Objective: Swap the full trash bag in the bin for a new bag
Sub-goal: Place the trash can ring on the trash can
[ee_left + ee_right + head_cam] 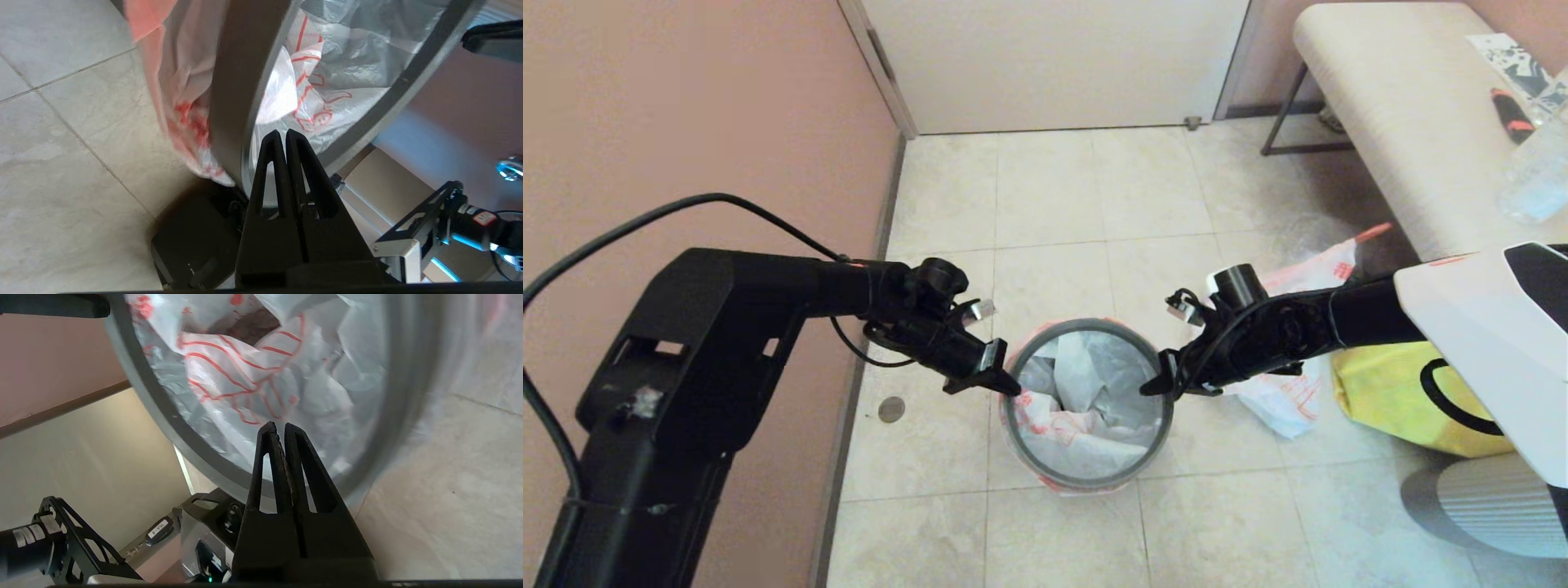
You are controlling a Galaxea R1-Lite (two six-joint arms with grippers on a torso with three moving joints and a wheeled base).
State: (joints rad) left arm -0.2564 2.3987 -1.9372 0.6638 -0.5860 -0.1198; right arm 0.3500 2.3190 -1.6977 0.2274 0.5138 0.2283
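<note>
The bin (pixel 1086 477) stands on the floor tiles between my two arms, its grey hoop (pixel 241 81) on top as the rim. The new bag (pixel 1086 392), white with orange-red print, lines the inside (pixel 265 379), and its edge hangs outside the hoop (pixel 179 102). My left gripper (pixel 1011 387) is shut at the hoop's left side (pixel 282 132), nothing seen between its fingers. My right gripper (pixel 1148 389) is shut at the hoop's right inner edge (pixel 278 425), likewise holding nothing. The full trash bag (pixel 1290 404) lies on the floor to the right, partly hidden by my right arm.
A yellow tote (pixel 1388 384) sits right of the full bag. A padded bench (pixel 1405 122) at the back right carries a clear bottle (pixel 1535 171). The pink wall (pixel 686 122) runs close along the left, a door (pixel 1054 65) behind. A floor drain (pixel 891 409) lies left of the bin.
</note>
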